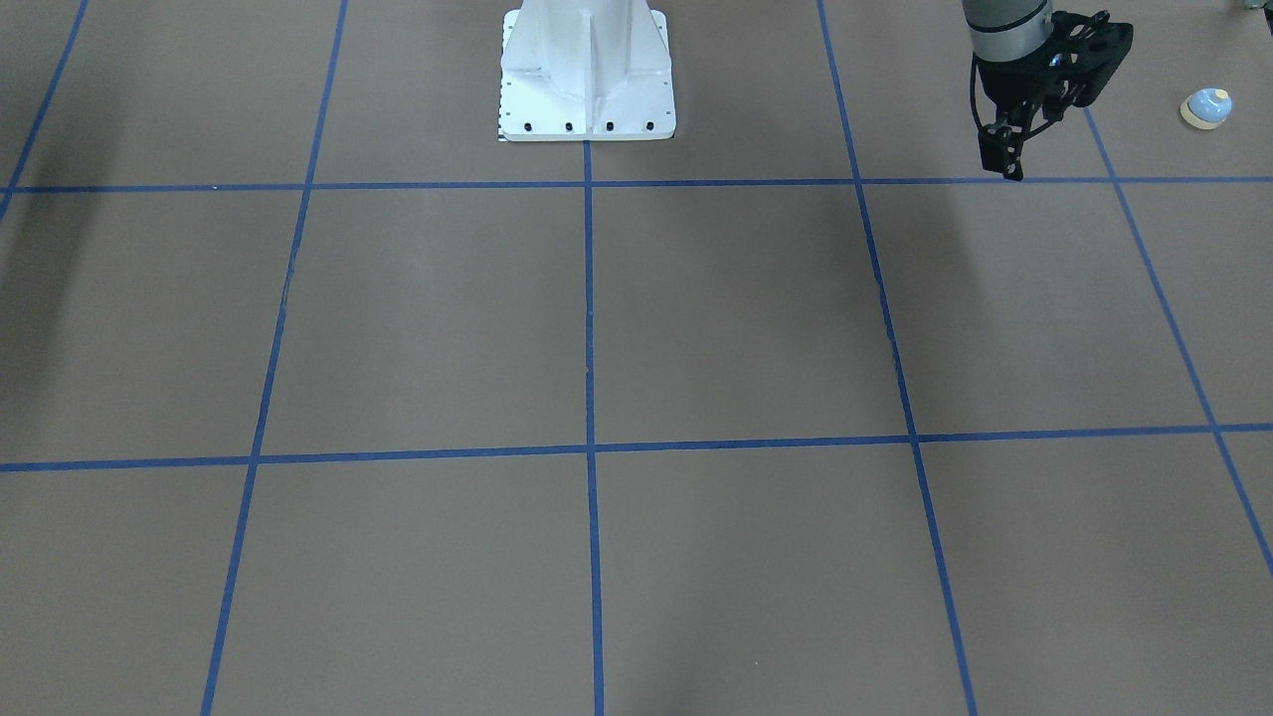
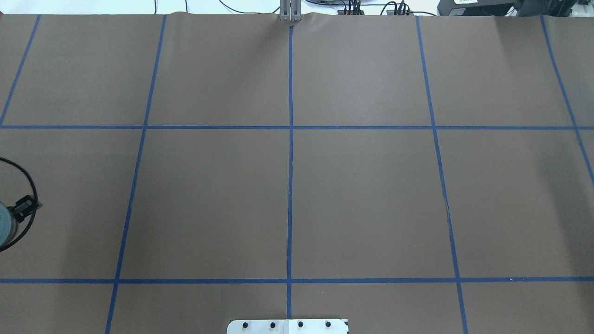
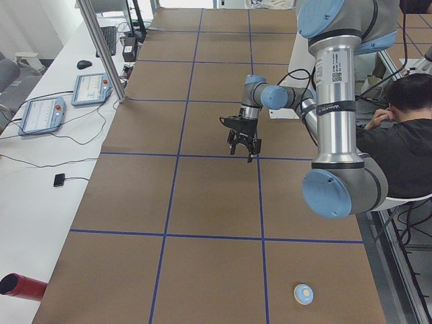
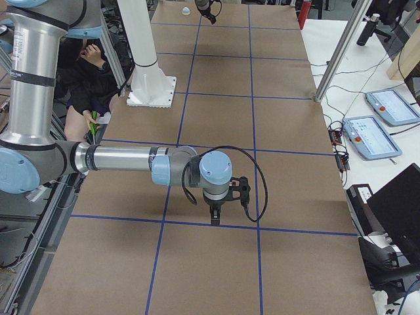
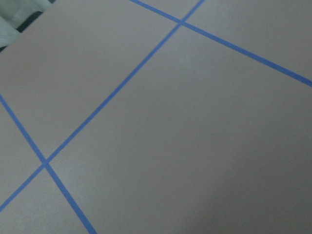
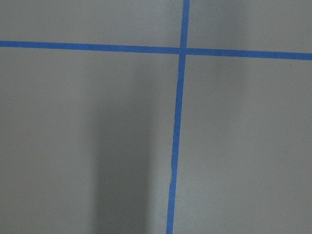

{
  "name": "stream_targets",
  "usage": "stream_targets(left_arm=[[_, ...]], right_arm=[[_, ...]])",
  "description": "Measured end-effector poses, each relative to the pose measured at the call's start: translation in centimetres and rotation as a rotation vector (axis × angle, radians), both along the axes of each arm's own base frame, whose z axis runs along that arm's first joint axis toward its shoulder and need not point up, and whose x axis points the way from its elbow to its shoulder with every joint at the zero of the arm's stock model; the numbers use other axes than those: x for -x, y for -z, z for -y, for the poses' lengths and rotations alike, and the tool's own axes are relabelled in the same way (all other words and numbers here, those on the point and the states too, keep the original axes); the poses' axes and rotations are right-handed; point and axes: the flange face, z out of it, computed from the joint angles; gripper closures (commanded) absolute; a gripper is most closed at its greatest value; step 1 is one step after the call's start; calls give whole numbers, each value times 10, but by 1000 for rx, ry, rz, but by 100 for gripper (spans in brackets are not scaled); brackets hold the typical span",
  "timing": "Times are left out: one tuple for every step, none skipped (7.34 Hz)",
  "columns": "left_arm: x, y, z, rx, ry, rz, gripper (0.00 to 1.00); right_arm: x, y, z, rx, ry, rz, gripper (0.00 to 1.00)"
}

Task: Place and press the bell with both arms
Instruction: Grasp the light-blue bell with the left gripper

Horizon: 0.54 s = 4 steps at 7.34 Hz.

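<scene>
The light-blue bell with a cream base stands upright on the brown table near its left end; it also shows in the exterior left view and the exterior right view. My left gripper hangs above the table one grid cell inward from the bell, apart from it, open and empty. My right gripper points down over the table's right part, far from the bell; it is open. Both wrist views show only bare table and blue tape lines, but for something pale at the top left corner of the left one.
The white bolted pedestal stands at the robot's side of the table. Blue tape lines form a grid. A seated person is beside the table behind the robot. A red cylinder and control tablets lie on the side bench.
</scene>
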Motion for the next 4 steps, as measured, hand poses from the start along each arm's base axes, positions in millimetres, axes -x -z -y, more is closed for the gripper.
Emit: stream_targets(left_arm=[[6, -28, -22, 28, 85, 68, 0], [12, -53, -45, 46, 165, 129, 0], [15, -73, -64, 49, 247, 176, 0], [14, -96, -78, 46, 330, 220, 0]], right_arm=[[0, 1, 0, -3, 0, 0, 0], [0, 3, 0, -7, 0, 0, 0], [0, 5, 1, -10, 0, -1, 0], [0, 6, 1, -14, 0, -1, 0]])
